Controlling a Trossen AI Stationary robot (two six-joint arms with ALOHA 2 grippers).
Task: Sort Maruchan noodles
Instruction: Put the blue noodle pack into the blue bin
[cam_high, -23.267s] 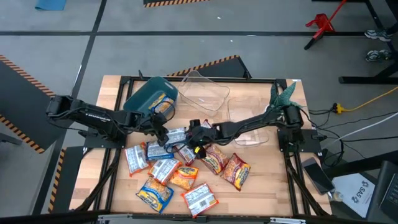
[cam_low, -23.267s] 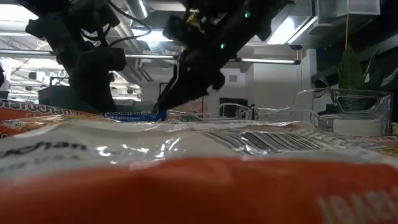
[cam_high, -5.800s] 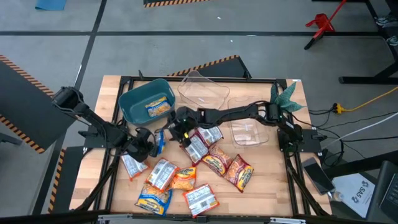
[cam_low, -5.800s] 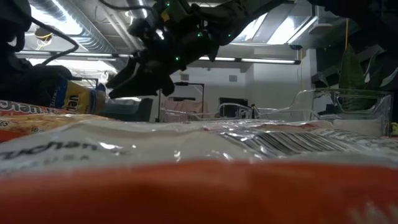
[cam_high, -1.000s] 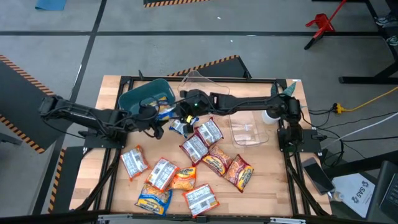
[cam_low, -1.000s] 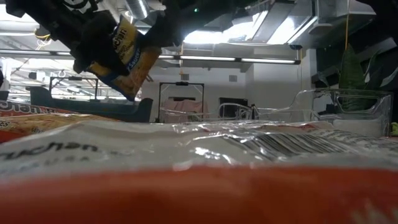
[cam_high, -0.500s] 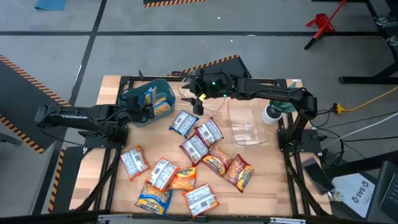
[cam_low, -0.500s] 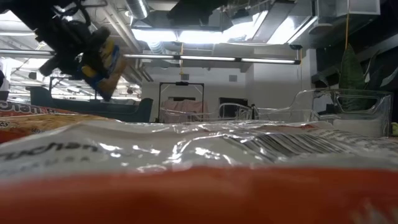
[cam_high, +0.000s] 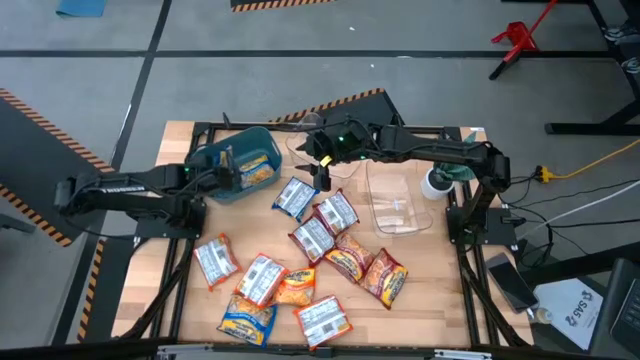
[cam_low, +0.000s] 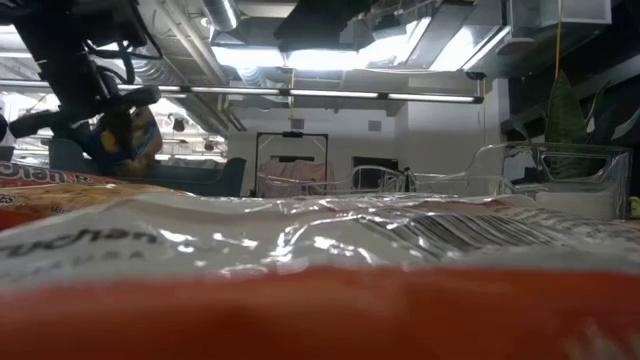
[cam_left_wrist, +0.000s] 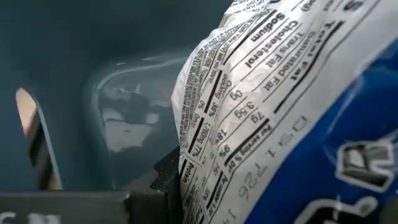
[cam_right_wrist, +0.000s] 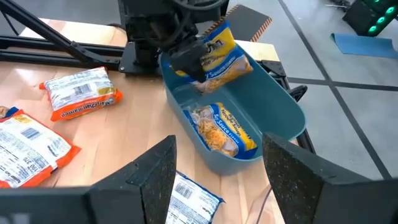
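Observation:
My left gripper (cam_high: 224, 166) is over the teal bin (cam_high: 262, 141) at the table's far left, shut on a blue-yellow Maruchan packet (cam_right_wrist: 219, 52). That packet's printed back (cam_left_wrist: 280, 124) fills the right half of the left wrist view. Another blue-yellow packet (cam_right_wrist: 222, 128) lies flat on the bin's floor. My right gripper (cam_high: 322, 178) is open and holds nothing, just right of the bin and above the table. Several more packets lie flat on the wood, among them a silvery one (cam_high: 297, 197) and an orange one (cam_high: 297, 286). My left gripper pinches the blue-yellow packet between its two fingers at one end (cam_right_wrist: 198, 64), reaching in from the table's left. The packet is lifted clear and tilted, over the bin's opening (cam_right_wrist: 186, 99). In the low view it hangs below the fingers (cam_low: 128, 135).
Two clear plastic containers stand at the far middle (cam_high: 327, 146) and to the right (cam_high: 398, 208). A green plant (cam_high: 455, 155) and a white cup (cam_high: 434, 185) are at the far right. A packet lying right before the lens (cam_low: 320, 300) fills the low view's bottom half.
My left gripper has carried the blue-yellow packet from beside the pile toward the table's far left, to a place over the teal bin. My right gripper has drawn back from the pile toward the far edge and has since kept still.

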